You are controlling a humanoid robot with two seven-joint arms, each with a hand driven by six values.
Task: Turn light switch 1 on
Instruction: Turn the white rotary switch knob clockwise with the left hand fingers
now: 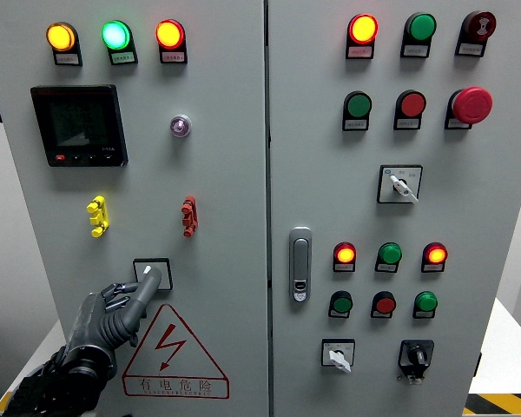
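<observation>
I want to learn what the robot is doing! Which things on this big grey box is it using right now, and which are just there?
In use:
- left hand, fingers reaching up to the switch
- rotary switch on the left door

Just there:
- three lit lamps at top left
- black display
- red mushroom button
- door handle
- warning triangle

The cabinet (226, 174) is pale grey. Its top-left lamps glow amber (60, 36), green (115, 35) and orange-red (169, 34). A black meter (78, 124), yellow clip (97, 215), red clip (188, 215), red warning triangle (172, 347) and dark grey left hand (113, 308) show.
</observation>
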